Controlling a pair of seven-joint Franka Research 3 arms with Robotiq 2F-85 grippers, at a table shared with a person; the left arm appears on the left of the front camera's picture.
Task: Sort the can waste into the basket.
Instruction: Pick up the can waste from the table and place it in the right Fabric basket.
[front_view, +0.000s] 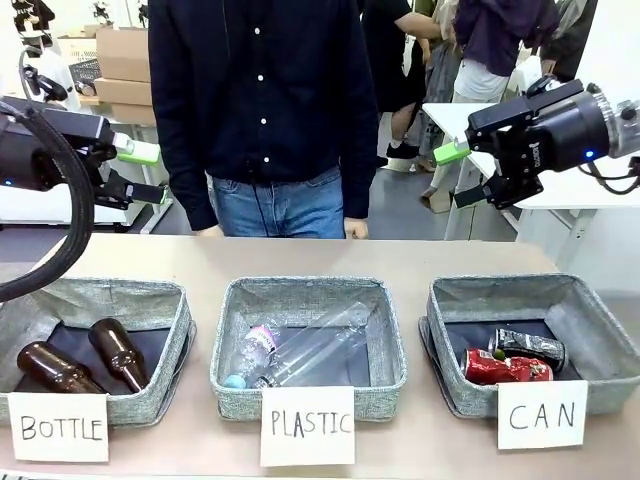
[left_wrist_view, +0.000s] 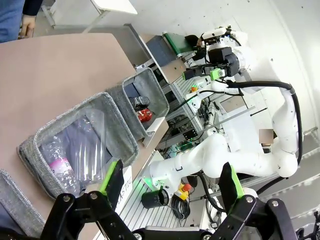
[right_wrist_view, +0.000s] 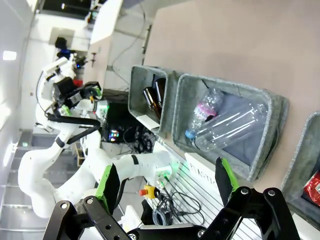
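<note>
Apparently complete: 2 cans, red (front_view: 507, 369) and black (front_view: 528, 346), lie in the CAN basket (front_view: 603, 345), lower right. Left gripper (front_view: 143, 172) and right gripper (front_view: 460, 174) hang wide, empty, upper frame.

2 brown bottles (front_view: 85, 362) in BOTTLE basket (front_view: 150, 300), plastic bottles (front_view: 300, 352)

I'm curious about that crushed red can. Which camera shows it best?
The front view: the red can lies in plain sight in the CAN basket, beside the black can. The left wrist view shows it small and far off; the right wrist view catches a red sliver at its edge.
</note>
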